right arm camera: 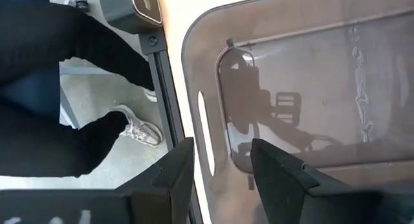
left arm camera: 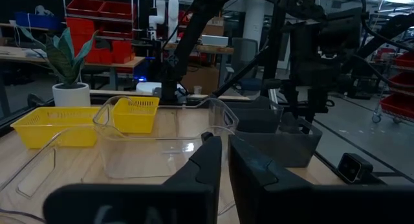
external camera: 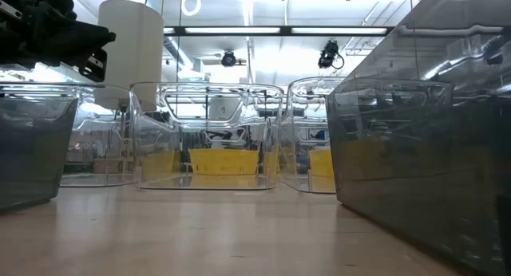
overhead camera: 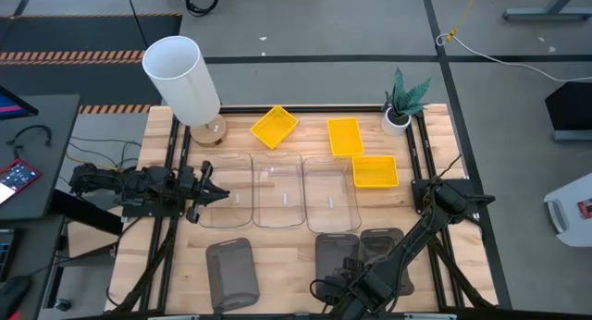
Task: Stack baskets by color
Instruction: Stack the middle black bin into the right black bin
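Three yellow baskets [overhead camera: 275, 126] lie along the tabletop's [overhead camera: 296, 255] far edge, from its middle toward the far right corner, near a potted plant [overhead camera: 403, 103]. Three clear baskets [overhead camera: 277, 190] sit side by side across the middle, and three dark grey baskets [overhead camera: 231, 272] rest along the near edge, one left of centre, two right of centre. The left gripper [overhead camera: 215, 190] hangs at the left edge, beside the leftmost clear basket, jaws nearly together and holding nothing. The right gripper [right arm camera: 217, 169] hovers over the near edge, jaws apart astride a grey basket's rim. A tall white cylinder [overhead camera: 182, 78] stands at the far left corner.
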Robot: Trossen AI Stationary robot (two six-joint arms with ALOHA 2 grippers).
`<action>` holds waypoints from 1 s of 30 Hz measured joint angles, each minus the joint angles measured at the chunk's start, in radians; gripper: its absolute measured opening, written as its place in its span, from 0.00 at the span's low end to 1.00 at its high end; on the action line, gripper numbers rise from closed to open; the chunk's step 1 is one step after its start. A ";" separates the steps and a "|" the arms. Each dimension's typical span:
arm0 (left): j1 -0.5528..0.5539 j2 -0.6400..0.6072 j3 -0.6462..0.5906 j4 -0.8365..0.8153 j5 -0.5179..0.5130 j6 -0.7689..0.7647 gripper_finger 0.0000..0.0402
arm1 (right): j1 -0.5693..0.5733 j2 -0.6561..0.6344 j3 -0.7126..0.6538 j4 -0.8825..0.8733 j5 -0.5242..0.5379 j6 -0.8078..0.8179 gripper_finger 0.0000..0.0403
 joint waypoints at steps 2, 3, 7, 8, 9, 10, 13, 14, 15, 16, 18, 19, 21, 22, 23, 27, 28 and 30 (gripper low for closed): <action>0.000 0.000 0.000 0.000 0.000 0.000 0.07 | 0.000 0.000 0.000 0.000 0.000 -0.015 0.39; 0.000 0.000 0.000 0.000 0.000 0.000 0.07 | 0.000 0.000 0.000 0.000 0.000 -0.022 0.39; 0.000 0.000 0.000 0.000 0.000 0.000 0.06 | 0.000 0.000 0.000 0.001 0.024 -0.066 0.39; 0.000 0.000 0.000 0.001 0.000 0.000 0.06 | 0.000 0.000 0.000 0.001 0.026 -0.074 0.39; 0.000 0.000 0.000 0.000 0.000 0.000 0.07 | 0.000 0.000 -0.001 0.002 0.025 -0.080 0.39; 0.000 0.000 0.000 0.001 0.000 0.000 0.07 | 0.000 0.000 -0.001 0.004 0.025 -0.087 0.39; 0.000 0.000 0.000 0.001 0.000 0.000 0.08 | 0.000 0.000 -0.001 0.024 0.022 -0.095 0.39; 0.000 0.000 0.000 0.001 0.000 0.000 0.08 | 0.000 0.000 -0.001 0.033 0.019 -0.098 0.39; 0.000 0.000 0.000 0.001 0.000 0.000 0.08 | 0.000 0.000 -0.001 0.042 0.012 -0.098 0.39; 0.000 0.000 0.000 0.001 0.000 0.000 0.08 | 0.000 0.000 -0.001 0.048 0.004 -0.098 0.39; 0.000 0.000 0.000 0.001 0.000 0.000 0.08 | 0.000 0.000 -0.001 0.052 -0.004 -0.098 0.39; 0.000 0.000 0.000 0.001 0.000 0.000 0.08 | 0.000 -0.001 -0.001 0.052 -0.001 -0.098 0.39; 0.000 0.000 0.000 0.001 0.000 0.000 0.07 | 0.001 -0.001 -0.001 0.052 0.014 -0.098 0.39; 0.000 0.000 0.000 0.001 0.000 0.000 0.07 | 0.002 -0.001 -0.001 0.053 0.022 -0.098 0.39; 0.000 0.000 0.000 0.001 0.000 0.000 0.06 | 0.002 -0.001 -0.001 0.053 0.028 -0.098 0.39; 0.000 0.000 0.000 0.001 0.000 0.000 0.07 | 0.007 0.022 -0.002 0.064 0.037 -0.121 0.39; 0.000 0.000 0.000 0.001 0.000 0.000 0.07 | 0.007 0.034 -0.002 0.073 0.022 -0.126 0.39; 0.000 0.000 0.000 0.002 0.000 0.000 0.08 | 0.008 0.051 -0.003 0.072 0.000 -0.137 0.39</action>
